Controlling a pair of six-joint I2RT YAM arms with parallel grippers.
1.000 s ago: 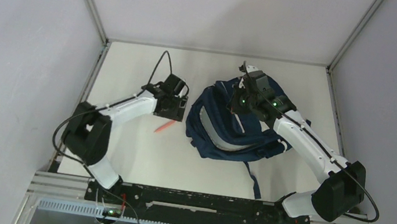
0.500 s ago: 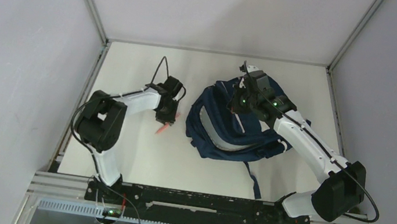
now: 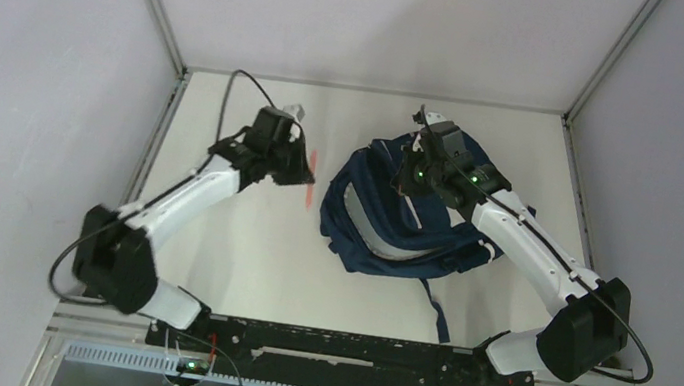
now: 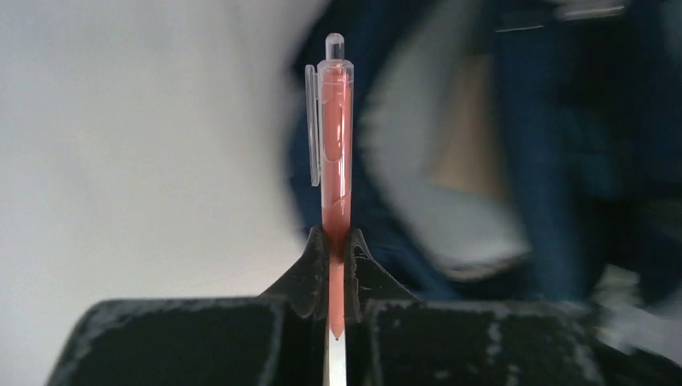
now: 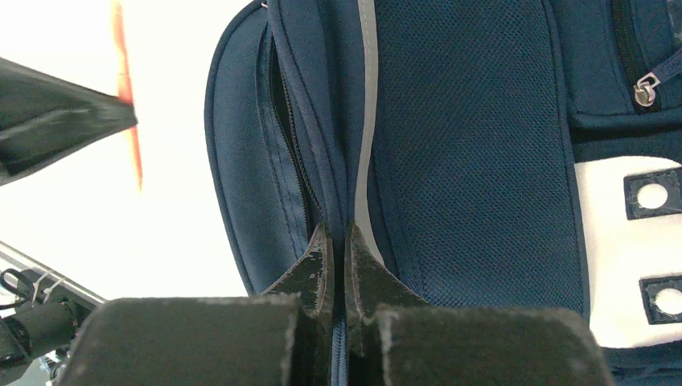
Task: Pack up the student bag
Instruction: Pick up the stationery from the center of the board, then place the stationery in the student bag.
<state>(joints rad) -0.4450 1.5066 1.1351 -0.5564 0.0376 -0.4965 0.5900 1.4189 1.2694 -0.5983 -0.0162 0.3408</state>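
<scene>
Two grippers are working over the table (image 3: 238,259). Left of the middle, the left gripper (image 4: 335,245) is squeezing an orange pen (image 4: 335,153) near its tip. The student bag (image 3: 356,246) is lying on the right half, and the right gripper (image 5: 338,245) is pinching its zipper edge. The pen could swing or slip out, because the pinch is so low, and miss the thin opening.

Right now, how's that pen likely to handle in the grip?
The pen looks like stiff, light plastic. The left gripper pinches it near the tip, most sticking out, so a bump could pivot it. Smooth barrel may slip; if dropped, the clip should limit rolling.
</scene>
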